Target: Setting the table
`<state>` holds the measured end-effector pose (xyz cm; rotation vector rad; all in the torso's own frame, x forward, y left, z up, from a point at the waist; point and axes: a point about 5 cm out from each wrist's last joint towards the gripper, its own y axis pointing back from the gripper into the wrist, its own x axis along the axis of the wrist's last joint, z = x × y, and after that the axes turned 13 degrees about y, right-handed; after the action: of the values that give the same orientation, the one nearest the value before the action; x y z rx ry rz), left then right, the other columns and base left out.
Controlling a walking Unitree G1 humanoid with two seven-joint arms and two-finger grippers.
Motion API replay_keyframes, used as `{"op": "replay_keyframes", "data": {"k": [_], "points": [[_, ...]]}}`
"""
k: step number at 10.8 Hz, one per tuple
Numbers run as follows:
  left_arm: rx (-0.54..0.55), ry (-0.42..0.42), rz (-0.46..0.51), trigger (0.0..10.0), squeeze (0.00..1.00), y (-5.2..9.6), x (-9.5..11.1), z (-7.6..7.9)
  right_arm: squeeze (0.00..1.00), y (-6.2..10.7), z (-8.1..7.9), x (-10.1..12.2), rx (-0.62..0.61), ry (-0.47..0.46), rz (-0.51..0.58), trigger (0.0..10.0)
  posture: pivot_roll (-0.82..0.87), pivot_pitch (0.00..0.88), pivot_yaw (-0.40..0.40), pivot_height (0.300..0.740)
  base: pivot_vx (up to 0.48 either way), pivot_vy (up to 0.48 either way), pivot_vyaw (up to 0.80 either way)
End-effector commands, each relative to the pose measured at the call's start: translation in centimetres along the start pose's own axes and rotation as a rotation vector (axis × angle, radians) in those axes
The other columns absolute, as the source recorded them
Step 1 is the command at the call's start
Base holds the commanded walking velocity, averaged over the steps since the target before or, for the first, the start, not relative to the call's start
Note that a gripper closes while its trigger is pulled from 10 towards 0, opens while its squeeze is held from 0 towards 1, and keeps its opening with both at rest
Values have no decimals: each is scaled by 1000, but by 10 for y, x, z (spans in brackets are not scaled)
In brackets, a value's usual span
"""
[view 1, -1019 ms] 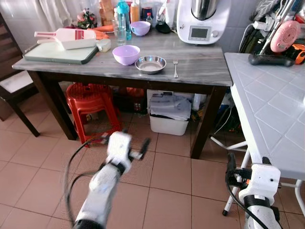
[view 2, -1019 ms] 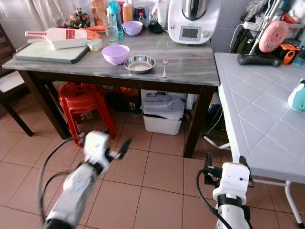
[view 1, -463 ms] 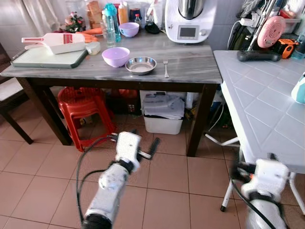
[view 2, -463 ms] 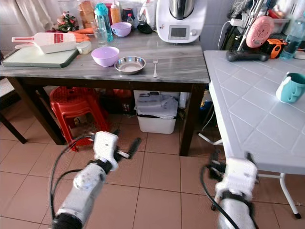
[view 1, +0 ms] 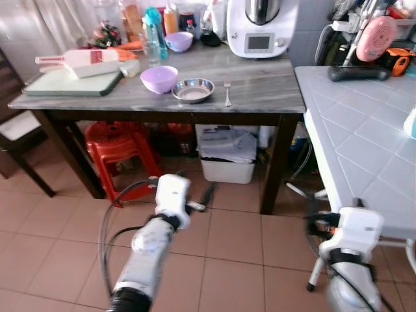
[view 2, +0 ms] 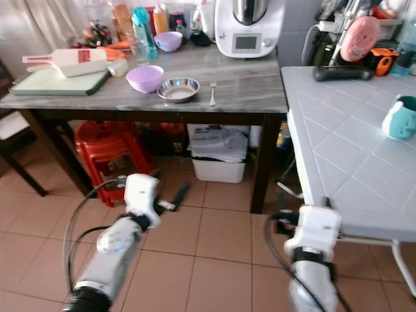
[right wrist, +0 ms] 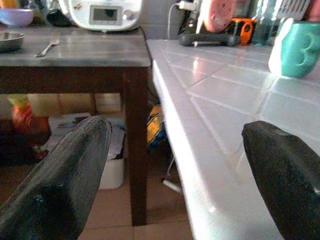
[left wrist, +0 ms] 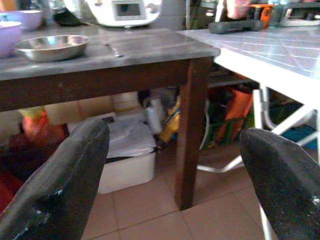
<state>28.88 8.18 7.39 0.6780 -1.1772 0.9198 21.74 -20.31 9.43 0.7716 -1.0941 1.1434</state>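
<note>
Across the tiled floor we face a grey desk carrying a steel bowl and fork; our left end effector and right end effector both gape wide, empty.

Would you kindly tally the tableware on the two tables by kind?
Purple bowls: 2
Steel bowl: 1
Fork: 1
Teal mug: 1
Total: 5
</note>
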Motion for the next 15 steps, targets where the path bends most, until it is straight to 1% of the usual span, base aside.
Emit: {"op": "replay_keyframes", "data": {"k": [1,3,4,5,6,9,13,15], "points": [[18,-15,-4,10000,0,2,3,-8,0,-2,-3,5,8,-13,16,10000,-58,0,90,740,0,-281,0],[39,-9,4,10000,0,0,6,-11,0,-8,-9,9,19,-19,26,10000,-51,0,79,740,0,-392,0],[41,-9,9,10000,0,0,8,-11,0,-10,-9,11,18,-13,37,10000,-47,0,75,740,0,-461,0],[48,-8,22,10000,0,-3,12,-11,0,-15,-8,18,11,-9,70,10000,-43,0,69,740,0,-458,0],[52,-6,24,10000,0,-4,12,-11,0,-16,-9,19,16,-8,72,10000,-43,0,65,740,0,-326,0],[50,0,15,10000,0,-4,10,-9,0,-17,-6,18,10,-6,67,10000,-51,0,65,740,0,-415,0],[38,1,9,10000,0,-6,8,-6,0,-18,-4,18,-4,-6,62,10000,-57,0,75,740,0,-326,0],[36,-1,4,10000,0,-6,8,-6,0,-16,-6,17,-6,-7,56,10000,-60,0,76,740,0,-394,0]]}}
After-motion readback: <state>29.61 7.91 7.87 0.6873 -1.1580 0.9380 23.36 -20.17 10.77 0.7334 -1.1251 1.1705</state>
